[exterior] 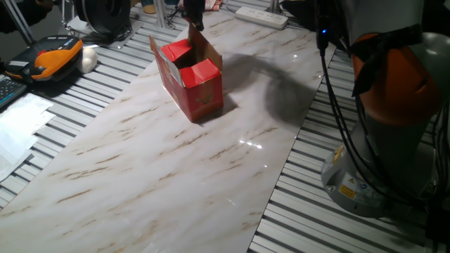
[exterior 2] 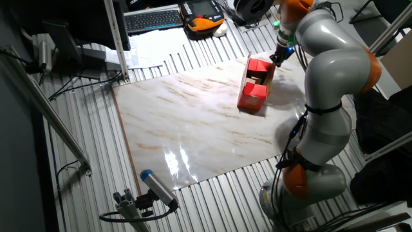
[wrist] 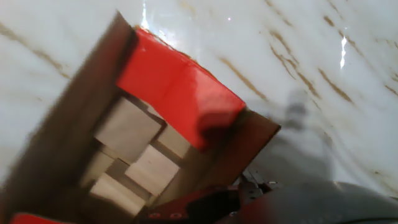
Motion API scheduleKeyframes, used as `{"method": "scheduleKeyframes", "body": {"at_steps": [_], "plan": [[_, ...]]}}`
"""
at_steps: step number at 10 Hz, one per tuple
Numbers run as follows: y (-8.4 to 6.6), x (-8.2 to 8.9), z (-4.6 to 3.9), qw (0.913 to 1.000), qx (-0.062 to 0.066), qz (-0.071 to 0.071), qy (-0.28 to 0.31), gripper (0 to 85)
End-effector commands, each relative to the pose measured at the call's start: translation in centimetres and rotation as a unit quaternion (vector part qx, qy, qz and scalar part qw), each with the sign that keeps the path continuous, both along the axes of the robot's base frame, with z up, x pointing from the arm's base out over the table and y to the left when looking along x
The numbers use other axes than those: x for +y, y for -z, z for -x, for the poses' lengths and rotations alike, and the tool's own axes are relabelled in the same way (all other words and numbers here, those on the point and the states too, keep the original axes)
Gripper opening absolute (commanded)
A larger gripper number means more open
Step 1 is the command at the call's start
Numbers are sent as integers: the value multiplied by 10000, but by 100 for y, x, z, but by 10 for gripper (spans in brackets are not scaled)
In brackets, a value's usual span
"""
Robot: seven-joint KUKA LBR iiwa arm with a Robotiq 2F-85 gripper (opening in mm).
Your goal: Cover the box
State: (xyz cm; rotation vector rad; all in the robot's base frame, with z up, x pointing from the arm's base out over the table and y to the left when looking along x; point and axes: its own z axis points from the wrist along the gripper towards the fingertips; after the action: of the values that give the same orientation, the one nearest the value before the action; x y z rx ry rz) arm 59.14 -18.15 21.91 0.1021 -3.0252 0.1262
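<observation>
The box [exterior: 195, 86] is a small red carton that stands on the marble table top [exterior: 162, 176] with its top open. Two red flaps slope in over the opening, and brown flaps [wrist: 239, 146] stand up at the sides. Pale blocks [wrist: 127, 127] lie inside. My gripper [exterior: 195, 23] hangs just above the far upright brown flap [exterior: 205, 46], at the box's far end. It also shows in the other fixed view [exterior 2: 279, 58], beside the box [exterior 2: 253, 90]. The fingers are dark and blurred, so I cannot tell whether they are open or shut.
A white power strip [exterior: 261, 15] lies at the table's far edge. An orange and black device [exterior: 55, 56], a white lump [exterior: 88, 60] and papers [exterior: 17, 126] lie to the left on the slatted bench. The arm's base [exterior: 365, 176] stands to the right.
</observation>
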Motion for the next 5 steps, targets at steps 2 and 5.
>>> {"method": "scheduleKeyframes", "body": {"at_steps": [2,5], "plan": [[16,152,-26,9998,-55,28,178,0],[197,383,26,9985,-295,86,457,0]]}}
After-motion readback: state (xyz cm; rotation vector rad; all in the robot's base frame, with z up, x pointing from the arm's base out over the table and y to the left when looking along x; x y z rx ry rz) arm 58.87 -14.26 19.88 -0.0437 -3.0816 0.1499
